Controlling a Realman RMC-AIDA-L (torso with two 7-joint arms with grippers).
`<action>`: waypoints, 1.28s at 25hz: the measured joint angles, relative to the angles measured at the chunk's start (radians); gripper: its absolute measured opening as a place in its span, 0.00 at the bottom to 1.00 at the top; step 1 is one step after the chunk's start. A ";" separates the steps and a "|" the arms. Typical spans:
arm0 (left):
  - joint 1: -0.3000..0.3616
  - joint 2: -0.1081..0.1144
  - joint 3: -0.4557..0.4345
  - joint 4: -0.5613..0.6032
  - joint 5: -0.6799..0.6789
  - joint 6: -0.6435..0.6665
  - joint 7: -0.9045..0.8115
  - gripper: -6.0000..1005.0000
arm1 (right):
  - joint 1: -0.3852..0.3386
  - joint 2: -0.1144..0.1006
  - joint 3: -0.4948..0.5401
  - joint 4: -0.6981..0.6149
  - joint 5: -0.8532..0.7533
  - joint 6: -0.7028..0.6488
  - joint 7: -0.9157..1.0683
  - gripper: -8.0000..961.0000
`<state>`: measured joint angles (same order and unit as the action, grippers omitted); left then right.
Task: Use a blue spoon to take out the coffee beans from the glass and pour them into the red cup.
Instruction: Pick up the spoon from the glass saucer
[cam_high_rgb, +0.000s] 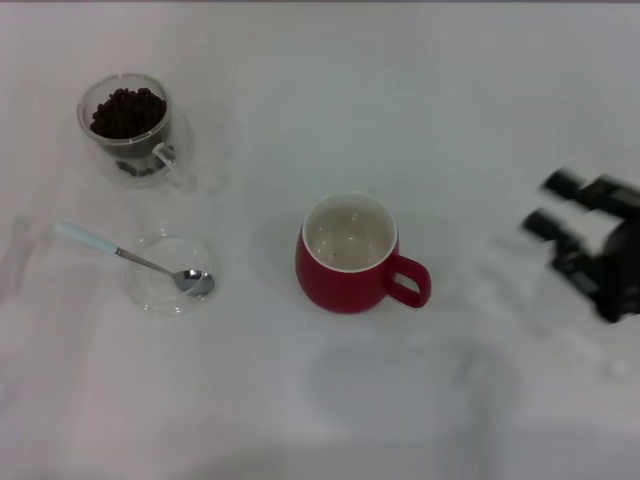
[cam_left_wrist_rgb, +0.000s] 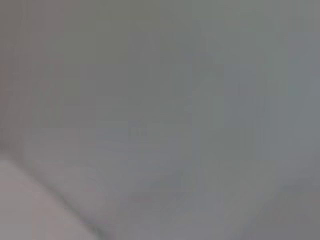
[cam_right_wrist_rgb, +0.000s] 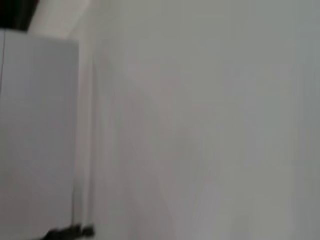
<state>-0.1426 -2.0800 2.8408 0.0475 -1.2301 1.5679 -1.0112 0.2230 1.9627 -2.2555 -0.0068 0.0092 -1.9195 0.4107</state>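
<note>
The glass (cam_high_rgb: 128, 125) stands at the back left, filled with coffee beans (cam_high_rgb: 127, 111). The blue spoon (cam_high_rgb: 130, 257) lies in front of it, its silver bowl resting in a shallow clear dish (cam_high_rgb: 172, 273) and its pale blue handle pointing left. The red cup (cam_high_rgb: 352, 254) stands upright in the middle, handle to the right, with a few specks inside. My right gripper (cam_high_rgb: 551, 203) is at the right edge, open and empty, well away from the cup. My left gripper is out of view.
The white table (cam_high_rgb: 400, 100) carries only these things. The wrist views show blurred pale surfaces, with a dark tip and a dark patch at the left of the right one.
</note>
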 joint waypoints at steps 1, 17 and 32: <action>0.000 0.000 0.000 0.002 0.012 -0.017 -0.057 0.88 | 0.002 -0.011 0.018 0.006 0.000 -0.027 0.000 0.42; -0.099 -0.004 0.002 0.113 0.187 -0.327 -0.337 0.88 | 0.067 -0.121 0.159 0.032 0.002 -0.141 0.051 0.42; -0.095 -0.003 0.002 0.168 0.238 -0.338 -0.290 0.88 | 0.077 -0.125 0.191 0.043 0.002 -0.136 0.051 0.42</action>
<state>-0.2378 -2.0826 2.8424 0.2157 -0.9922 1.2300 -1.3008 0.3002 1.8373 -2.0650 0.0365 0.0108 -2.0558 0.4614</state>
